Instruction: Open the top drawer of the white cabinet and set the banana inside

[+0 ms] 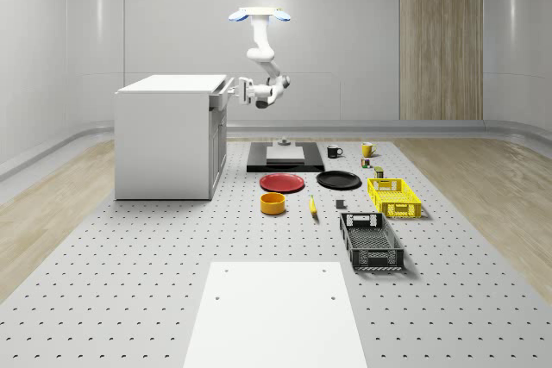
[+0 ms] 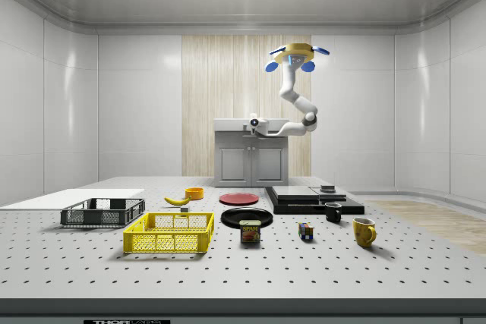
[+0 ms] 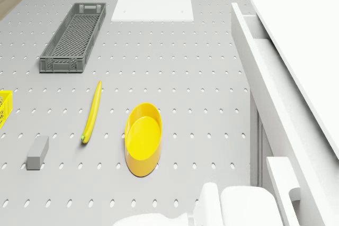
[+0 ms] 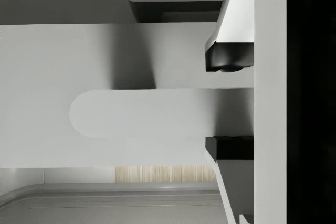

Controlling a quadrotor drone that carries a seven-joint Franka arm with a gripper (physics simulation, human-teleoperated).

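Well below the claw (image 1: pixel 244 90) and out from the cabinet (image 1: pixel 164 140): banana (image 3: pixel 91 112), flat on the bench (image 1: pixel 129 299), not yet touched. Long axis roughly parallel to the cabinet front. Yellow bowl (image 3: pixel 143 138) just beside it, between banana and cabinet. Grey block (image 3: pixel 37 152) near its other side, grey crate (image 3: pixel 73 36) and red plate (image 1: pixel 282 182) farther off.

Up at the top drawer (image 3: pixel 254 51), already pulled partly out: claw level with the drawer front and set around the handle (image 4: pixel 157 114). Cannot tell whether clamped or loose.

Drone (image 1: pixel 259 15) hovering high, off the cabinet front, arm bent down and in toward the drawer.

Probably next: more pull on the drawer, then a long reach down and away to the banana, minding the bowl.
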